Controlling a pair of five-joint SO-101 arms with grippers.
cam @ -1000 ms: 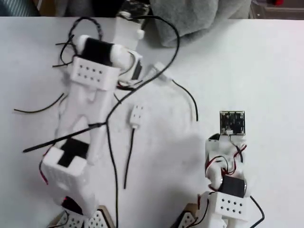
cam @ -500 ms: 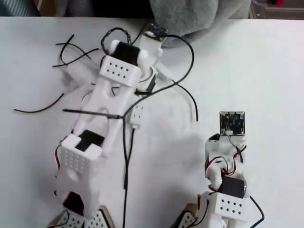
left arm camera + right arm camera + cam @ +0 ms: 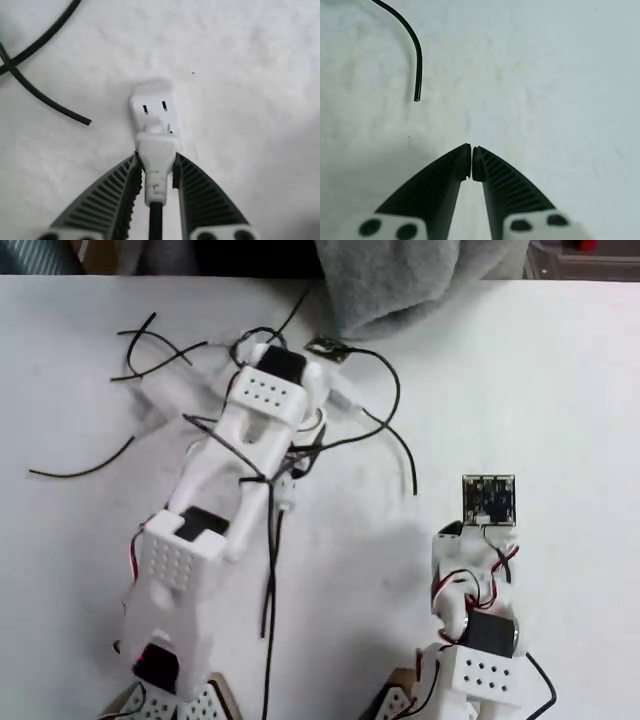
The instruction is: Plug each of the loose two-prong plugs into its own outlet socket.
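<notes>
Left wrist view: left gripper [image 3: 156, 162] clamps white plug [image 3: 156, 147] at outlet socket [image 3: 152, 106].

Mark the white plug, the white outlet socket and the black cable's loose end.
white plastic two-prong plug [image 3: 156, 150], left wrist view, body.
white plastic outlet socket [image 3: 153, 98], left wrist view, face.
black cable [image 3: 84, 118], left wrist view, cut end.

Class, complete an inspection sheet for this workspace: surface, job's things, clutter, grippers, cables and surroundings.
Surface: white table.
Job's things: white plug held over the face of a white outlet socket; not yet seated.
Clutter: grey cloth lying over the table's far edge.
Grippers: left gripper shut on the plug; right gripper shut, holding nothing, over the table.
Cables: loose black cables at the far left; a black cable end ahead of the right gripper.
Surroundings: a striped grey-blue object and something red beyond the table's far edge.
</notes>
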